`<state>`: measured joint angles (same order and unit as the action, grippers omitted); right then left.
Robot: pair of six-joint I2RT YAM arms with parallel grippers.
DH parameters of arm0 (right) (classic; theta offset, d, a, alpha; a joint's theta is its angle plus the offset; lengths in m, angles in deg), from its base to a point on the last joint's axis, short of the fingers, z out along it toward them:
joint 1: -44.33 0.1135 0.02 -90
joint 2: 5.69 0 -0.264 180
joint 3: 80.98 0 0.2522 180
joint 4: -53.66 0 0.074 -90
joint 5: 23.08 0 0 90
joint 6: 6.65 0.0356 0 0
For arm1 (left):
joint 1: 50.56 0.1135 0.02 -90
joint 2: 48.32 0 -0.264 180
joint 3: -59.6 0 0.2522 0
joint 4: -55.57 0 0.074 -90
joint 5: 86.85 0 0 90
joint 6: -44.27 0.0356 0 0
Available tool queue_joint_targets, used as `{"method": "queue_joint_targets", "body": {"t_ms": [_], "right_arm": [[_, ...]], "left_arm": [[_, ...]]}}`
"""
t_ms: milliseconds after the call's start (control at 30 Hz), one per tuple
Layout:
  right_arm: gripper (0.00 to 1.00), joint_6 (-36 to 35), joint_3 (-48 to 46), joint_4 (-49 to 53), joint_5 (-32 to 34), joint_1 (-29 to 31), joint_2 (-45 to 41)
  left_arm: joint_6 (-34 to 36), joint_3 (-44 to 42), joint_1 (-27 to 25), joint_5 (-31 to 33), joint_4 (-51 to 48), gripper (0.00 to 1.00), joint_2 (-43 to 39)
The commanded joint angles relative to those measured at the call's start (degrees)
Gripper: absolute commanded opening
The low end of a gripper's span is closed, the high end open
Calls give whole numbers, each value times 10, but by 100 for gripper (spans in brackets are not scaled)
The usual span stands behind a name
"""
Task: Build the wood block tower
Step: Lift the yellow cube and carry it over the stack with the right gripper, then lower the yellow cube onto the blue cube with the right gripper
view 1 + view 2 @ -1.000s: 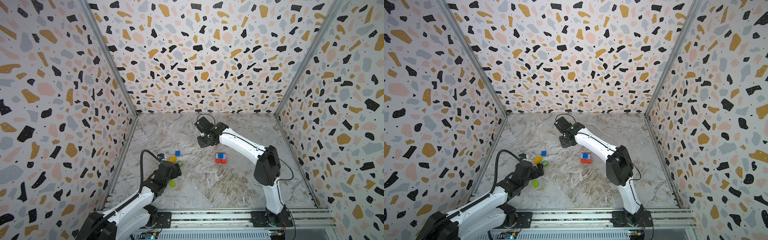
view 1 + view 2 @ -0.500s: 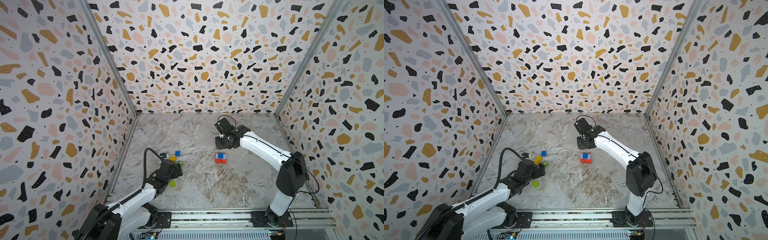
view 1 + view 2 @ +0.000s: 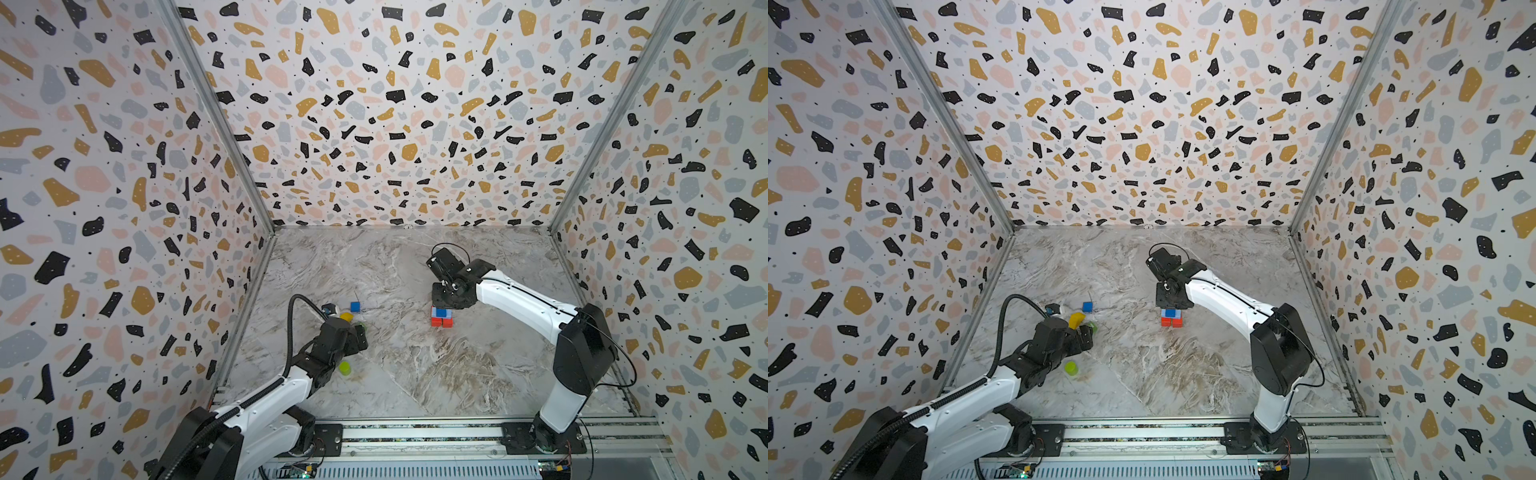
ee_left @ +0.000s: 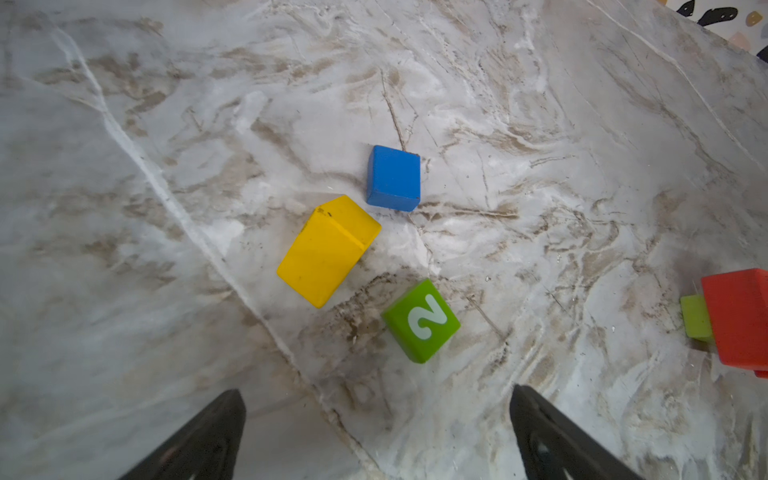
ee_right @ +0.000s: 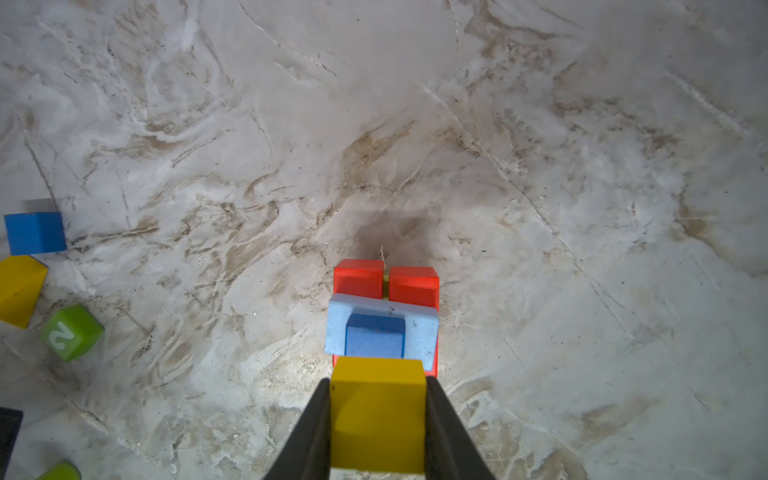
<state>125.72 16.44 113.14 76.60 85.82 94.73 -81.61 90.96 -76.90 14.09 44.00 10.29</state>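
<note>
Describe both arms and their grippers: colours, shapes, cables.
Both arms have white tubular links with bulky black joints and black bases. The left arm carries a thick ribbed black hose in a loop; the right arm has thin black cables. The left gripper and right gripper have plain black tapering fingers.

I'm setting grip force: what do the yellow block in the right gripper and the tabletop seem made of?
The yellow block, clamped in the right gripper: probably painted wood; flat, opaque matte coat, square edges, a tiny dark nick at one corner. The tabletop: marble-patterned, grey-white with brown veins, low sheen, fine scratches; likely a printed laminate or vinyl sheet rather than stone, though that is uncertain.
</note>
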Motion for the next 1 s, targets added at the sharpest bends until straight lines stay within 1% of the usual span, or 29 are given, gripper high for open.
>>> {"method": "queue_joint_targets", "body": {"t_ms": [0, 267, 600, 967], "right_arm": [[20, 26, -5, 0, 19, 5, -20], [20, 25, -9, -11, 20, 5, -7], [20, 4, -13, -14, 31, 11, -3], [20, -2, -18, -24, 25, 14, 3]], "left_arm": [[12, -5, 2, -14, 19, 100, -8], [12, -6, 2, -15, 20, 100, -9], [12, -6, 2, -15, 23, 100, -2], [12, -5, 2, -14, 25, 100, 5]]}}
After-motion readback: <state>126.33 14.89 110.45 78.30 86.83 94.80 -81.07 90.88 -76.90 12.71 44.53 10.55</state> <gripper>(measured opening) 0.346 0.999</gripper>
